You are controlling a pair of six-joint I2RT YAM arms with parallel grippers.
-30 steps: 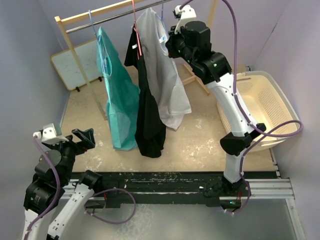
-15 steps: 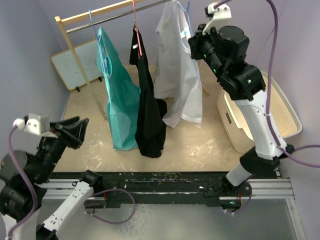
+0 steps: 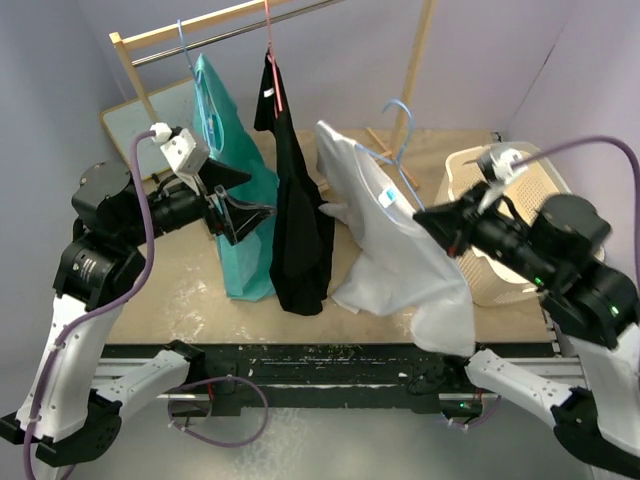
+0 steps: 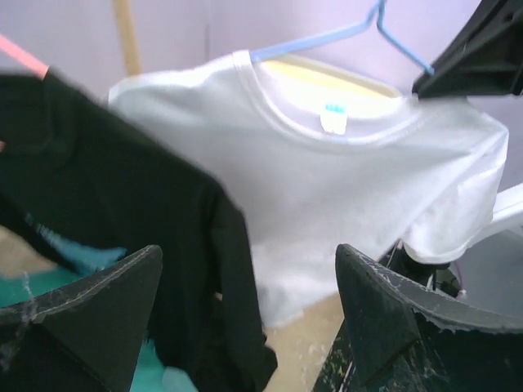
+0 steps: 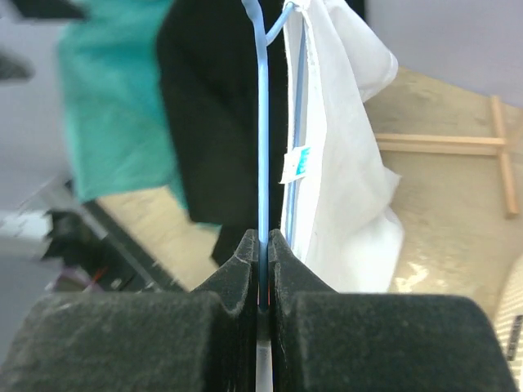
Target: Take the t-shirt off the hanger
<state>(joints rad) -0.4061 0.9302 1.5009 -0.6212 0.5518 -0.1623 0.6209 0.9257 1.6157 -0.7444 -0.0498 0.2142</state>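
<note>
Tabletop (image 3: pixel 170 285): beige, carries everything here. Rack (image 3: pixel 200 25) runs along the 11–12 o'clock edge.

White t-shirt (image 3: pixel 400 240): on its blue hanger (image 5: pixel 262 122), off the rack, hook free in the air. It hangs tilted over the tabletop centre, toward 3 o'clock. Collar with the small label faces the left wrist camera.

Black garment (image 3: pixel 300 220): on the rack, on a pink hanger, just beside the t-shirt at its 9 o'clock. Teal garment (image 3: pixel 240 200): on the rack, at 9 o'clock of the black one.

Basket (image 3: pixel 462 180): cream, perforated, at the tabletop's 3 o'clock edge. Mostly hidden behind the right arm, so I can't tell what's in it.

Whiteboard (image 3: pixel 125 125): leaning at 10 o'clock behind the left arm.

Right hand (image 5: pixel 263 245): clamped tight on the blue hanger wire, which runs straight up between the pads. T-shirt hangs just at 1 o'clock of the wire in the wrist view.

Left hand (image 4: pixel 245 261): jaws spread wide, holding nothing. Sits at 9 o'clock in front of the teal garment, pointing toward 3 o'clock at the black garment and t-shirt. Can't tell whether it touches the teal cloth.
</note>
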